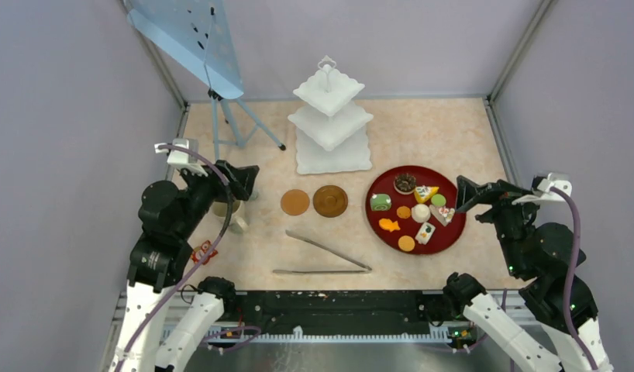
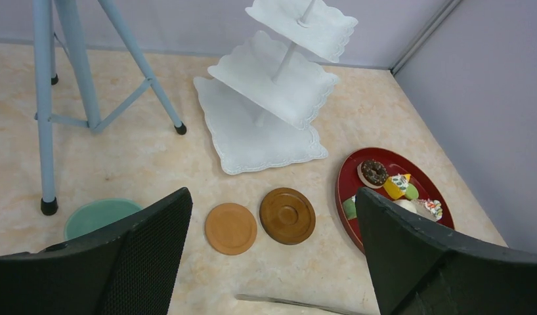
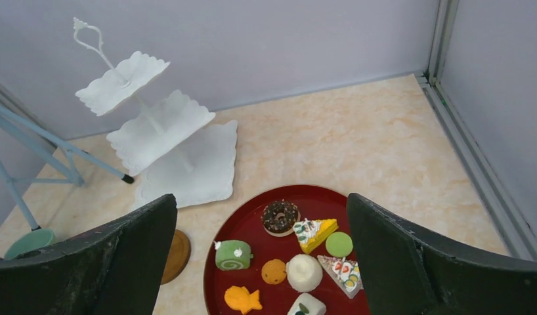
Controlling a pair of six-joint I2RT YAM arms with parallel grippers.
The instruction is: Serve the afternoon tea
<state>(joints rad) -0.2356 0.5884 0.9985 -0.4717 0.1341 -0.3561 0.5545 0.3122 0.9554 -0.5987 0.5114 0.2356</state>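
Several small colourful sweets (image 1: 420, 212) crowd red tray (image 1: 447, 235).

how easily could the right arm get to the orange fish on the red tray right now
Probably easily: the right gripper hangs open at the red tray's right edge, and the orange fish lies uncovered near its left side, with only low sweets between them.

Bright even overhead light, soft shadows, sharp focus, no glare.

White three-tier stand (image 1: 330, 116), light coaster (image 1: 294, 202) beside darker coaster (image 1: 330, 201), metal tongs (image 1: 325, 248), dark-red tray (image 1: 449, 236), blue tripod (image 1: 218, 116)
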